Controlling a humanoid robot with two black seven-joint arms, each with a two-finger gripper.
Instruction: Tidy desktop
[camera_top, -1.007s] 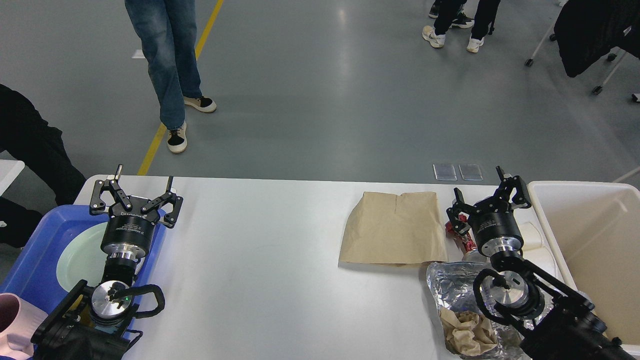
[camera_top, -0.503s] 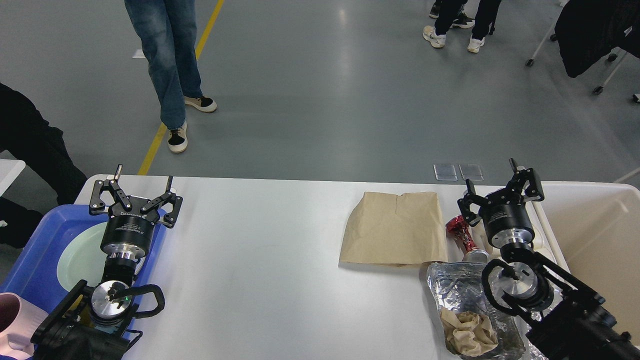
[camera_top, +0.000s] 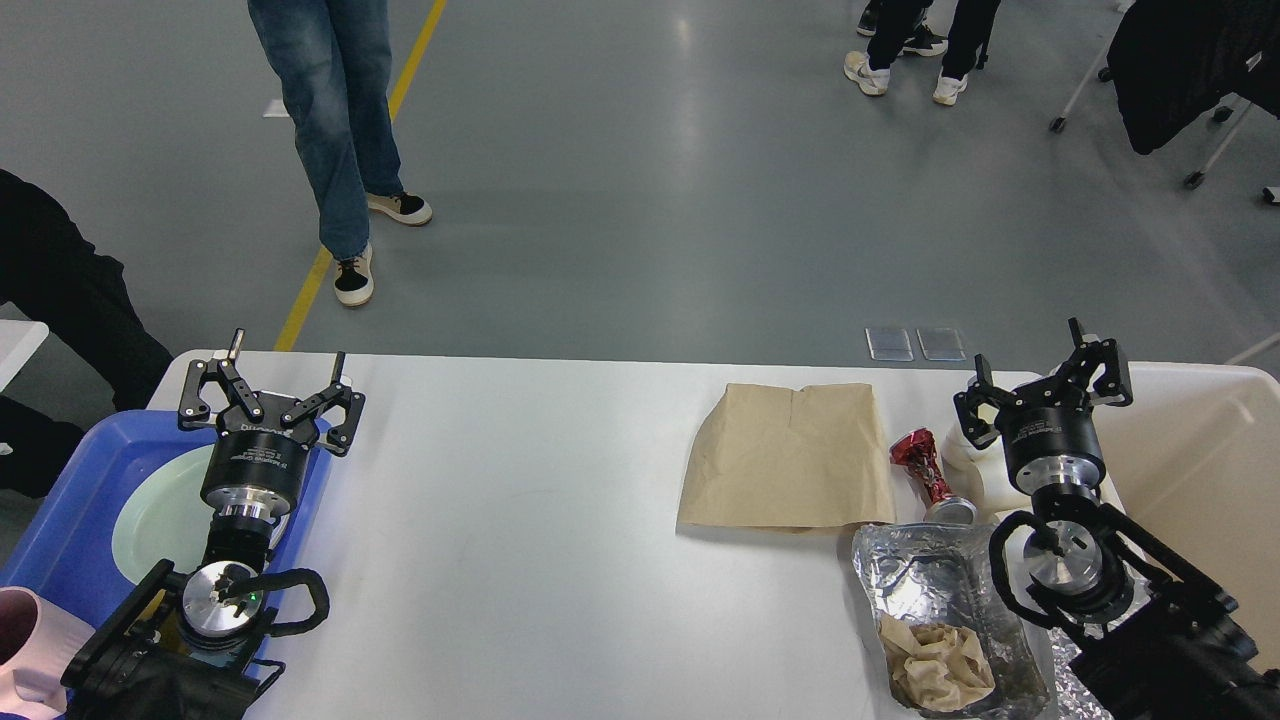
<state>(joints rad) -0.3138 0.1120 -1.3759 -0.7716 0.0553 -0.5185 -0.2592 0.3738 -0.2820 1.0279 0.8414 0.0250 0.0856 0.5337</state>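
The white bench (camera_top: 520, 520) fills the lower frame. At lower left your left gripper (camera_top: 270, 385) hangs, jaws wide and empty, over a blue tray (camera_top: 60, 520) holding a pale plate (camera_top: 160, 520); dishes seem to go there. At right, a brown paper bag (camera_top: 790, 455), a crushed red can (camera_top: 920, 460) and a foil bag (camera_top: 930, 590) lie near the cream bin (camera_top: 1200, 470), probably its rubbish. Your right gripper (camera_top: 1045, 385) hovers by the bin rim, jaws wide, empty.

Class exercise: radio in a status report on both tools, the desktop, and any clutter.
Left tool open, empty, above blue tray. Right tool open, empty, at bin edge. Desktop untidy: paper bag, red crushed can, foil wrapper.
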